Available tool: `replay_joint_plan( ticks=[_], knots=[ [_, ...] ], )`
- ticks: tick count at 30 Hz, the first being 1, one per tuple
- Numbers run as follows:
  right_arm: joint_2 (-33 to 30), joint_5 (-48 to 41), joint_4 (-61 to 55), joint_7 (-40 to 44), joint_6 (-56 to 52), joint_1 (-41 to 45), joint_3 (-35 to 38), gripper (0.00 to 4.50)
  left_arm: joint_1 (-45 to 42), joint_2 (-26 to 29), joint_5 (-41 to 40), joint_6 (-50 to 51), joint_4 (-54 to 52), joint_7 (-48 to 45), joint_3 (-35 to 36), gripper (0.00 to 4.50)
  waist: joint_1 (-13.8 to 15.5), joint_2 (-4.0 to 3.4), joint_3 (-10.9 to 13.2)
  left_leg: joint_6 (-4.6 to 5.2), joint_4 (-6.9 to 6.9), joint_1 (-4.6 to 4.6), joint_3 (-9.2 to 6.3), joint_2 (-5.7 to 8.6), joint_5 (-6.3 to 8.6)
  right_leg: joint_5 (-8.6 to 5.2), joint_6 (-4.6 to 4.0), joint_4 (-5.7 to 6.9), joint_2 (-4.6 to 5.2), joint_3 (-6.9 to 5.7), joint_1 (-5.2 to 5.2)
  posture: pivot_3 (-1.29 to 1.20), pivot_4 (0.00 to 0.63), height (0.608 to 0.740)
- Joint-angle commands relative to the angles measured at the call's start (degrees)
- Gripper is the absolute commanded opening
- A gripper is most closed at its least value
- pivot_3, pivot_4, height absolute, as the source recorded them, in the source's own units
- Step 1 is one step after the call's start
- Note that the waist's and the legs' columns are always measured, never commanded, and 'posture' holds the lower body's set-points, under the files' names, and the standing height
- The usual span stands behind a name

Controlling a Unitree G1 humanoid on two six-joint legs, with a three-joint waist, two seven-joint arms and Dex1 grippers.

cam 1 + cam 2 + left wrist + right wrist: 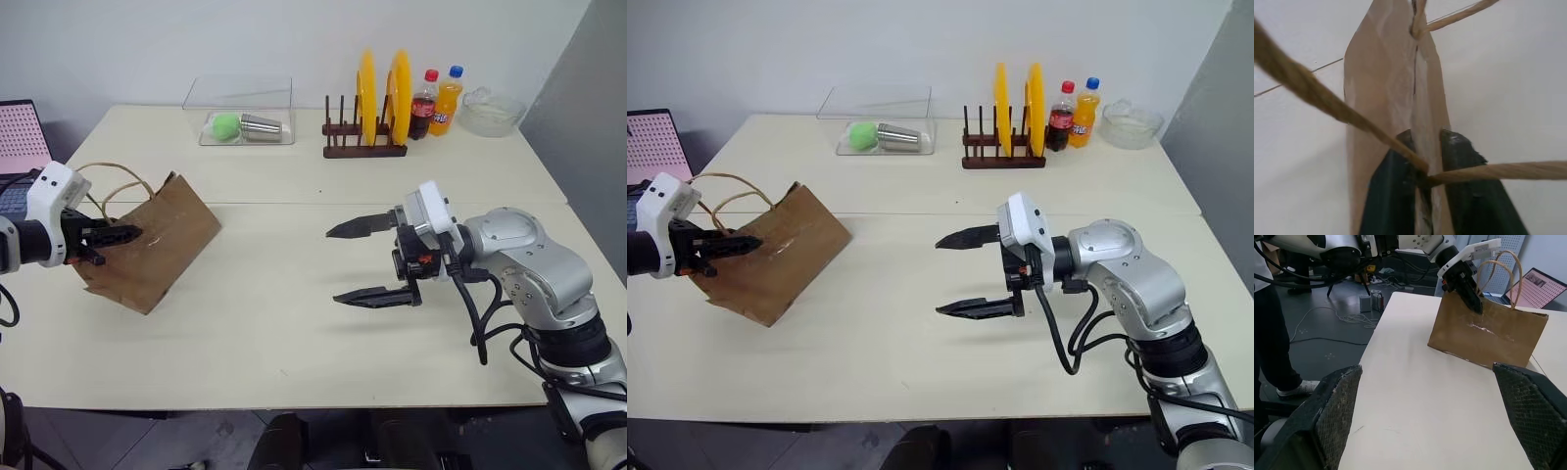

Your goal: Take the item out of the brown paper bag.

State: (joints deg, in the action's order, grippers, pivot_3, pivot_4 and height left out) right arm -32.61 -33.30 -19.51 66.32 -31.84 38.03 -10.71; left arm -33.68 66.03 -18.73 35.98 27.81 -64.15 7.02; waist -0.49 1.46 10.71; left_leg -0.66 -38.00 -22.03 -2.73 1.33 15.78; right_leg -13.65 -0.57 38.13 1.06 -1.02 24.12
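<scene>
Spread wide over the middle of the table (294, 333), the right gripper (367, 262) points toward the brown paper bag (157, 245) at the left edge, whose mouth rim the nearer left gripper (116, 235) pinches; the item isn't visible, presumably inside.

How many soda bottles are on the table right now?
2: a dark cola bottle and an orange soda bottle, side by side at the table's far edge, right of the plate rack.
</scene>
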Motion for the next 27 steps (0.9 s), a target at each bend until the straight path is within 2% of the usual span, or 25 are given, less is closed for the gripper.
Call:
replay_joint_plan(
  ticks=[1, 6, 12, 19, 23, 27],
  knots=[
    [-0.26, -1.33, -2.44, -0.59, -0.43, -0.39, 1.28, 4.50, -2.12, -0.33, -0.02, -1.15, -0.55, -0.63, 1.17, 0.02, 0.01, 0.00, 0.00, 0.00, 0.00, 0.00, 0.00, 0.00, 0.00, 0.00, 0.00, 0.00, 0.00, 0.00, 0.00, 0.00, 0.150, 0.740],
    [-0.88, -1.96, -4.09, -2.11, -1.75, -1.89, 2.52, 4.50, -6.62, -1.56, -0.72, -2.78, -3.41, -2.68, 0.73, 0.02, 0.32, 0.02, 0.00, 0.00, -0.03, -0.03, -0.04, 0.00, 0.00, 0.00, 0.00, 0.00, 0.00, -0.03, 0.00, 0.00, 0.150, 0.740],
    [-3.02, -2.75, -6.76, -6.31, -3.70, -5.73, 5.70, 4.50, -15.10, -4.31, 2.14, -6.20, -3.08, -6.06, -4.54, 0.02, 0.46, 0.16, 0.03, 0.00, -0.15, -0.22, -0.10, 0.05, 0.00, 0.02, 0.01, -0.04, 0.02, -0.11, 0.01, 0.00, 0.150, 0.740],
    [-2.83, 0.54, -12.42, -18.77, -4.58, -13.78, 9.76, 4.50, -28.39, -16.09, 10.00, -18.77, 8.81, -10.11, -13.93, 0.02, 0.50, 0.20, 0.01, -0.01, -0.20, -0.33, -0.15, 0.06, -0.01, 0.02, 0.01, 0.02, 0.02, -0.20, 0.04, 0.00, 0.150, 0.740],
    [-1.88, 2.38, -18.83, -27.78, -6.84, -19.85, 11.89, 4.50, -37.17, -25.80, 14.86, -28.20, 22.11, -9.37, -17.67, 0.02, 0.41, 0.22, 0.02, 0.00, -0.23, -0.41, -0.13, 0.06, -0.02, 0.02, 0.02, 0.01, 0.01, -0.20, 0.09, 0.00, 0.150, 0.740],
    [-0.72, 3.86, -25.99, -35.97, -10.40, -24.97, 13.09, 4.50, -43.75, -32.14, 18.90, -35.26, 33.81, -8.03, -18.85, 0.02, 0.01, 0.23, 0.03, 0.00, -0.40, -0.71, -0.14, 0.06, -0.02, 0.03, 0.03, 0.07, 0.01, -0.22, 0.31, 0.00, 0.150, 0.740]
  ],
)
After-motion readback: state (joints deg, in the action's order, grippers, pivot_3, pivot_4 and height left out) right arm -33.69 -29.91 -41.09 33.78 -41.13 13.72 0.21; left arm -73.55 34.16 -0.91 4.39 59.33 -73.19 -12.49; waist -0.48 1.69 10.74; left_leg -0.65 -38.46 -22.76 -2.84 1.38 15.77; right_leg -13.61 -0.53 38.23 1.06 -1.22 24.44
